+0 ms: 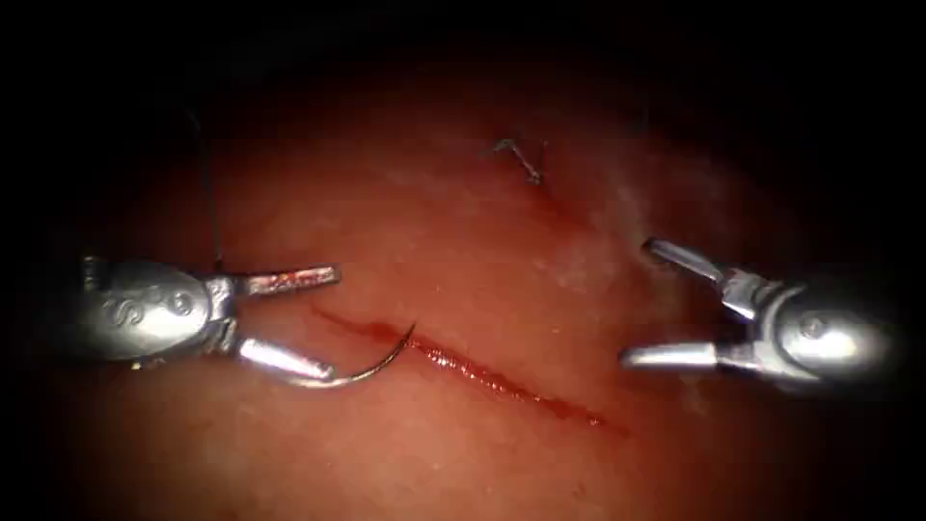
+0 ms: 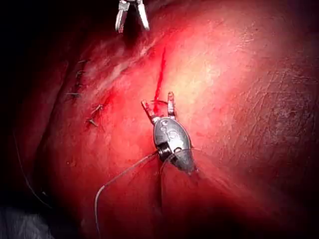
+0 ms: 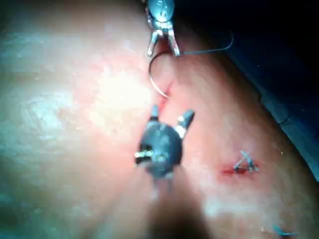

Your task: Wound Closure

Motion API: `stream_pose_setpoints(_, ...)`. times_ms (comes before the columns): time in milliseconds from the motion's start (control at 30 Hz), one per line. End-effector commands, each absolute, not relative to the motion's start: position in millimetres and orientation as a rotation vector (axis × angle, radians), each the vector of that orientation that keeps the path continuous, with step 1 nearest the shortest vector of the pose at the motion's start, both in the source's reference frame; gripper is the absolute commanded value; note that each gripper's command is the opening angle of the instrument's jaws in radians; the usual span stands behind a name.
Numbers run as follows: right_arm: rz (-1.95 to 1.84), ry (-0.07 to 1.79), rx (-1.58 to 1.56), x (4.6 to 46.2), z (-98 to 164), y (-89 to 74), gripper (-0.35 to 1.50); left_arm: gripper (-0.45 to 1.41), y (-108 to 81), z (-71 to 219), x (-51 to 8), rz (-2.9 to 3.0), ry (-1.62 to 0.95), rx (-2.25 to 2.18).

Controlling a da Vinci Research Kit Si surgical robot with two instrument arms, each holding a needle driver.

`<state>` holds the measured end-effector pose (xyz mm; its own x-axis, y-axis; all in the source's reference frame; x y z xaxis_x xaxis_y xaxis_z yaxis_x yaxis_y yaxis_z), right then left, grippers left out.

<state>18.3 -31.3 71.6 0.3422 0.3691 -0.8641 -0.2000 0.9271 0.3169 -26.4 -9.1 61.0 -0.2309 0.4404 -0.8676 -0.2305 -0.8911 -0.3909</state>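
The cut (image 1: 502, 378) runs as a red line across the tissue (image 1: 482, 463). My left tool (image 1: 333, 323) stands open at the cut's left end. The curved needle (image 1: 371, 367) lies against its lower jaw and is not gripped. The needle's point rests at the cut's left end; I cannot tell whether it is in the tissue. Dark thread (image 1: 207, 193) runs up from the left tool. My right tool (image 1: 637, 303) is open to the right of the cut and holds nothing. The right wrist view shows the needle (image 3: 154, 79) between the left tool (image 3: 163, 53) and the right tool (image 3: 170, 113).
A tied stitch with cut thread ends (image 1: 526, 164) sits beyond the cut, seen also as the stitch (image 3: 244, 164). In the left wrist view thread (image 2: 119, 174) trails behind the left tool (image 2: 158, 102), and several older stitches (image 2: 84, 94) line the tissue.
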Motion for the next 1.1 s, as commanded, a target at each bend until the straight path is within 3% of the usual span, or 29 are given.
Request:
stream_pose_setpoints(33,0.371,1.168,0.164,19.0,72.0,-31.3,1.18,0.25,-9.1,61.7,-26.9,2.161,-0.249,-1.615)
stream_pose_setpoints(1100,0.348,1.162,0.17,19.1,72.3,-32.9,1.23,0.29,-10.3,62.3,-27.8,2.191,-0.273,-1.539)
